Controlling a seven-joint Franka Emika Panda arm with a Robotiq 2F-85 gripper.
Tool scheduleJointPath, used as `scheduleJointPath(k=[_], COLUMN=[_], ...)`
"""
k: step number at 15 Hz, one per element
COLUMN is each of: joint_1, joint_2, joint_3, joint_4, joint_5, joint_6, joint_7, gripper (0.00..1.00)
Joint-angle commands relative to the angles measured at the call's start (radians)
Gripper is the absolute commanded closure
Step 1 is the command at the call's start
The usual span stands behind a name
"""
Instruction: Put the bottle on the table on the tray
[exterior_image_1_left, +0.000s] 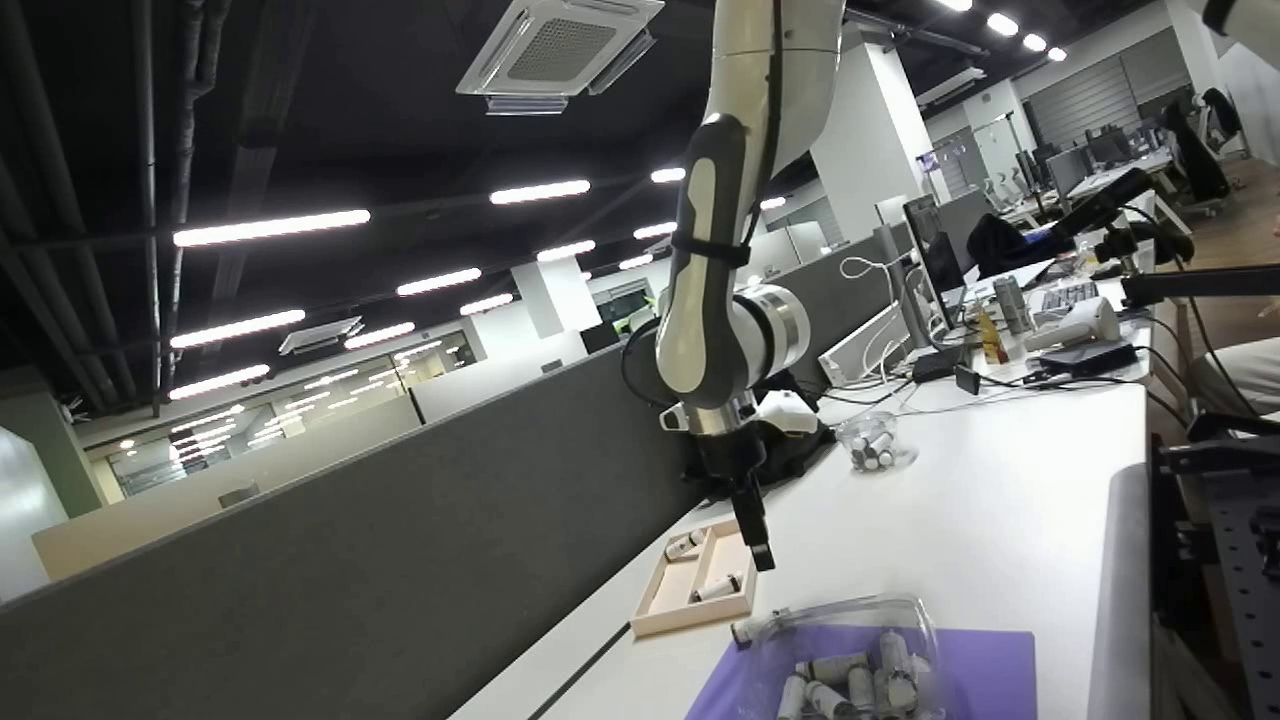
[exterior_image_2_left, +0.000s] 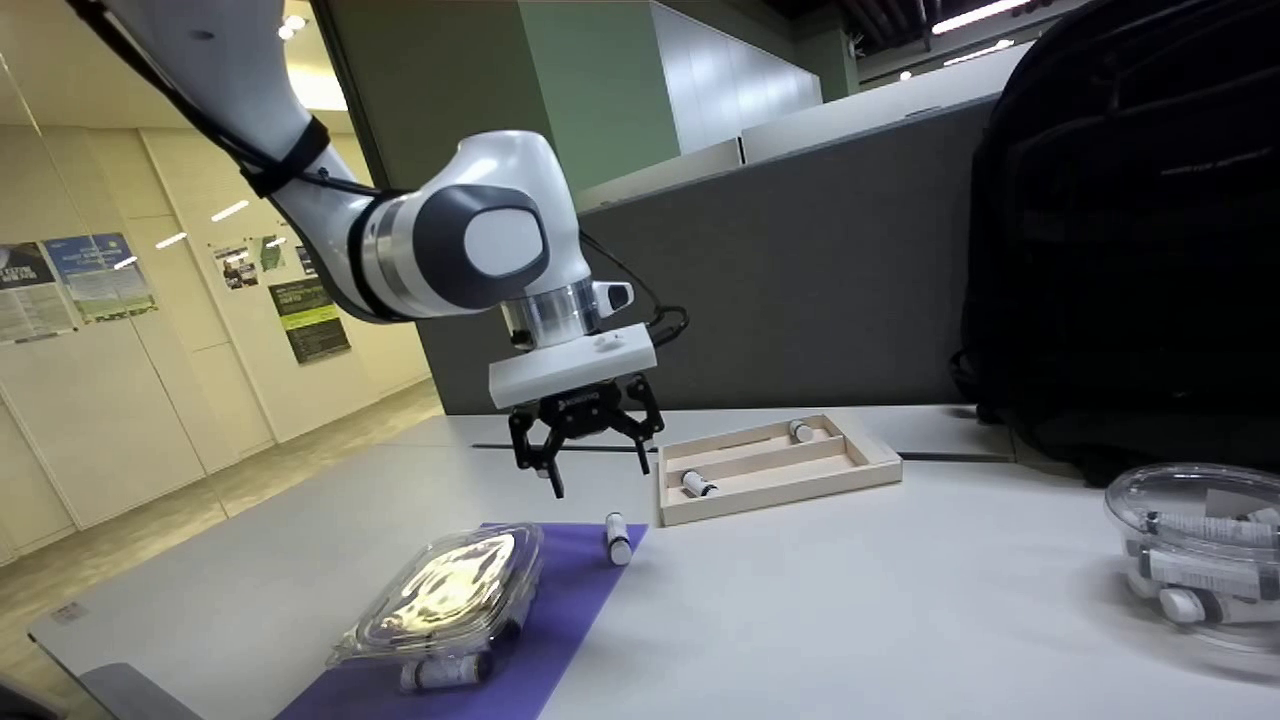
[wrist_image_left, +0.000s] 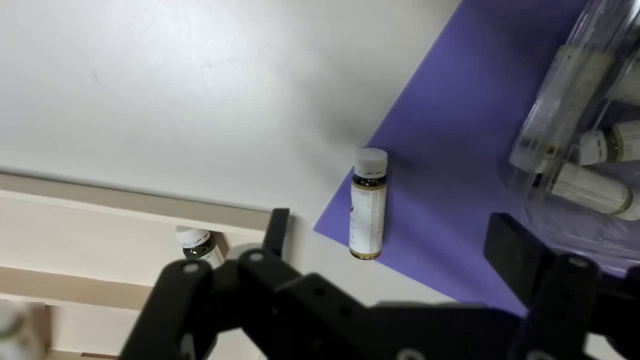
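Note:
A small bottle with a white cap and white label (wrist_image_left: 368, 220) lies on the corner of a purple sheet on the table. It also shows in both exterior views (exterior_image_1_left: 745, 630) (exterior_image_2_left: 618, 540). The light wooden tray (exterior_image_2_left: 780, 500) lies beside it, with one bottle (exterior_image_2_left: 698, 484) in the near compartment and another (exterior_image_2_left: 801, 431) in the far one. The tray also shows at the lower left of the wrist view (wrist_image_left: 125, 207). My gripper (exterior_image_2_left: 601, 478) is open and empty above the table. In the wrist view, its spread fingers (wrist_image_left: 390, 220) stand on either side of the lying bottle, above it.
A clear lidded container (exterior_image_2_left: 450, 590) with several bottles stands on the purple sheet (exterior_image_2_left: 560, 640), near the lying bottle. A round clear tub of bottles (exterior_image_2_left: 1200, 560) stands farther along the table. A black backpack (exterior_image_2_left: 1120, 250) and a grey partition (exterior_image_2_left: 800, 290) stand behind the tray.

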Motion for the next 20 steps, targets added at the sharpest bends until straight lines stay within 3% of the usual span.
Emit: scheduleJointPath(k=[1, 16, 17, 18, 20], joint_1=[-0.024, -0.01, -0.013, -0.016, -0.019], joint_2=[0.044, 0.256, 0.266, 0.273, 0.284], joint_3=[0.023, 0.029, 0.036, 0.042, 0.052], joint_4=[0.016, 0.167, 0.178, 0.185, 0.197], joint_5=[-0.046, -0.162, -0.163, -0.166, -0.165], joint_6=[0.009, 0.041, 0.038, 0.04, 0.042], joint_7=[0.026, 0.078, 0.078, 0.08, 0.079], gripper=[0.0, 0.0, 0.25, 0.25, 0.4])
